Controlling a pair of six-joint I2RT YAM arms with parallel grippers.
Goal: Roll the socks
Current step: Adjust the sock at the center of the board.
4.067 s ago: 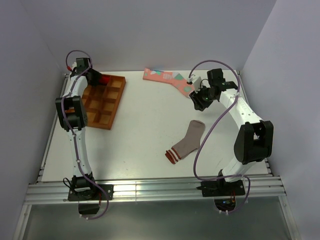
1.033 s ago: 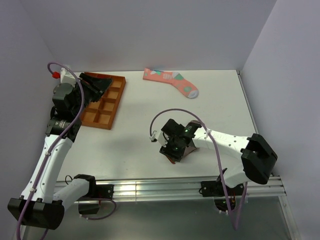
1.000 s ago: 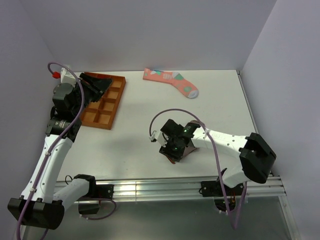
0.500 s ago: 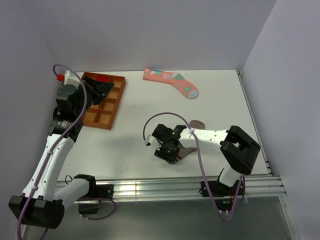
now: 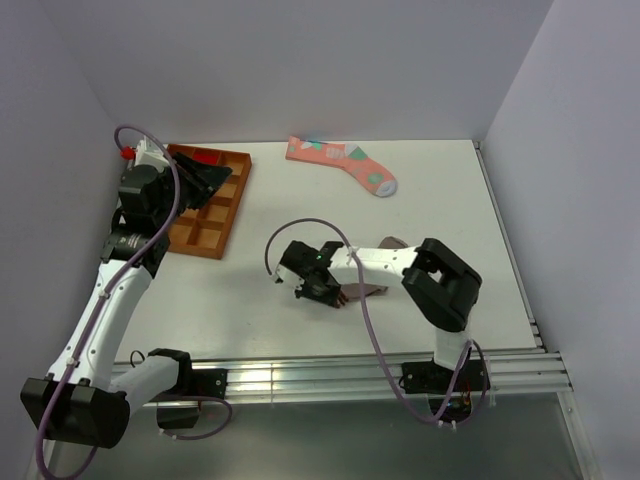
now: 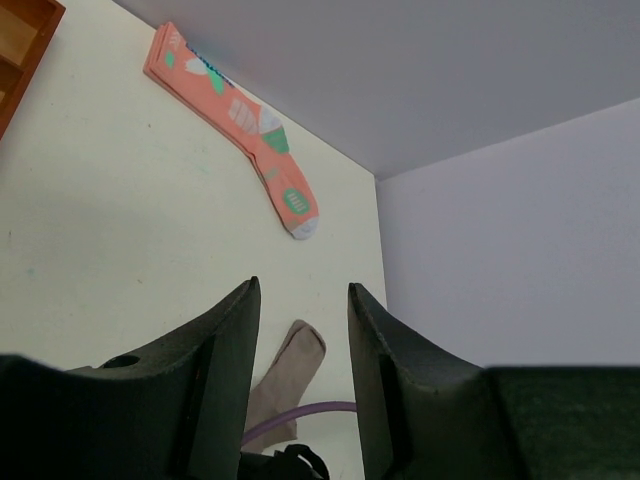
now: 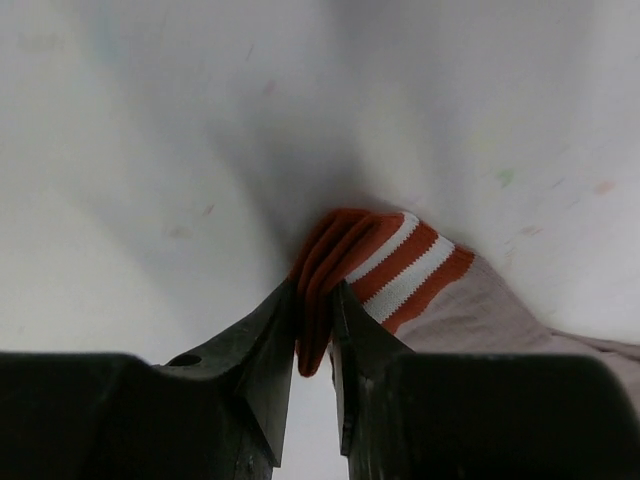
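Note:
The grey-brown sock (image 5: 372, 287) lies at the table's front middle, its toe (image 5: 392, 243) pointing back right. My right gripper (image 5: 318, 291) is low on the table and shut on its rust-orange-and-white striped cuff (image 7: 400, 270), which is bunched between the fingers (image 7: 272, 335). The salmon-pink sock (image 5: 340, 160) lies flat at the back; it also shows in the left wrist view (image 6: 232, 112). My left gripper (image 5: 205, 180) hovers open and empty over the tray, its fingers (image 6: 225, 350) apart. I cannot make out the red sock.
An orange-brown compartment tray (image 5: 210, 225) stands at the back left; its corner shows in the left wrist view (image 6: 22, 35). The right arm's purple cable (image 5: 300, 225) loops above the sock. Walls close the back and both sides.
My right gripper came from the back right down to the grey-brown sock's cuff, closed on it and dragged it left. The left arm rose well up from the tray and turned.

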